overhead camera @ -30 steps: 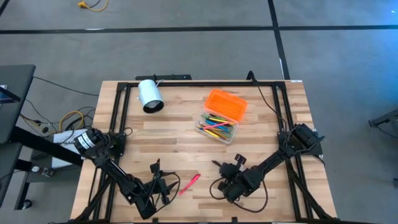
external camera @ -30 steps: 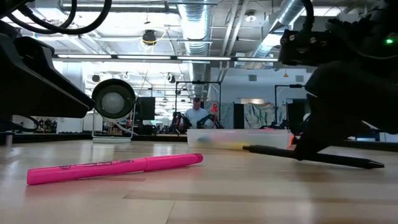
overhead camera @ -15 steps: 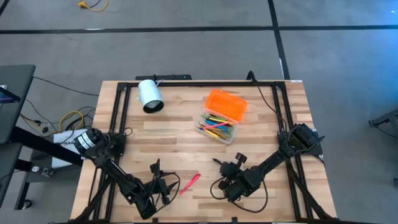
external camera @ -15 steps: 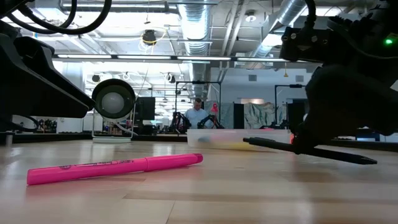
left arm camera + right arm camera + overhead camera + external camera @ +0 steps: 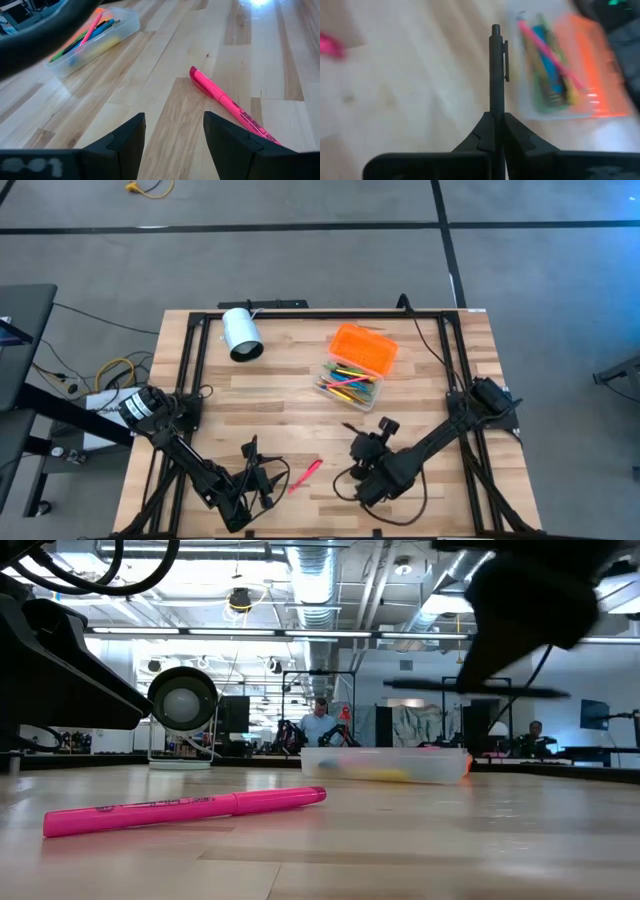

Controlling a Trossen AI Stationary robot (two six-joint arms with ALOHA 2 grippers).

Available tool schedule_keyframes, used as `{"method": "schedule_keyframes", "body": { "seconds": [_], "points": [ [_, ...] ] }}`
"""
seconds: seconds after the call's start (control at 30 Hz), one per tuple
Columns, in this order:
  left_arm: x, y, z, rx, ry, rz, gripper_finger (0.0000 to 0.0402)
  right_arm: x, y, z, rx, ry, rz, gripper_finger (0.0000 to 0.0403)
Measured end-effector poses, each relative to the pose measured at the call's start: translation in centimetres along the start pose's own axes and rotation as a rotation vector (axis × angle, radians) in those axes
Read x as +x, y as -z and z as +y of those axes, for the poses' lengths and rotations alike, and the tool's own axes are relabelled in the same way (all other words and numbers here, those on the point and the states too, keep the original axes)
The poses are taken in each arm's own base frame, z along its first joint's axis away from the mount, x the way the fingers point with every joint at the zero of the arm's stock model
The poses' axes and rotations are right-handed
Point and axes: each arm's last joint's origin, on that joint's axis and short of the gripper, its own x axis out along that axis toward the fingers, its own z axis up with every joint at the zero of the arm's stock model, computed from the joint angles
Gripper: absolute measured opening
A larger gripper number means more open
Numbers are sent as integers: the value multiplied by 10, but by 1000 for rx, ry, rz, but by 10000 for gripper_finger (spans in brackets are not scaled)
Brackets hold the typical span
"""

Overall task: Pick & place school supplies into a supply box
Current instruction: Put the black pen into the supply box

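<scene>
Slim black clip pen (image 5: 496, 70) pinched in my right gripper (image 5: 496, 118), lifted clear of the wooden surface (image 5: 270, 405), short of the clear plastic box with orange lid (image 5: 357, 366). To do this well: carry it level over the open base, align with the pens inside, release low. Right arm stretches in from the right edge, wrist low. Left gripper (image 5: 174, 131) parted, empty, beside pink highlighter (image 5: 227, 103).
</scene>
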Motion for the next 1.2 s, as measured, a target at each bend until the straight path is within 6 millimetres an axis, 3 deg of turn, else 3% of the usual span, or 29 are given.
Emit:
{"method": "schedule_keyframes", "body": {
  "seconds": [0.2, 0.73, 1.2],
  "points": [
    [0, 0, 0, 6, 0, 0, 193, 10, -26, -24, -39, 120, 19, 4],
    [0, 0, 0, 16, -3, 2, 193, 86, -79, -80, -67, 245, 109, 6],
    [0, 1, 0, 13, 10, 16, 193, 114, -97, -99, -38, 201, 139, 15]
  ]
}}
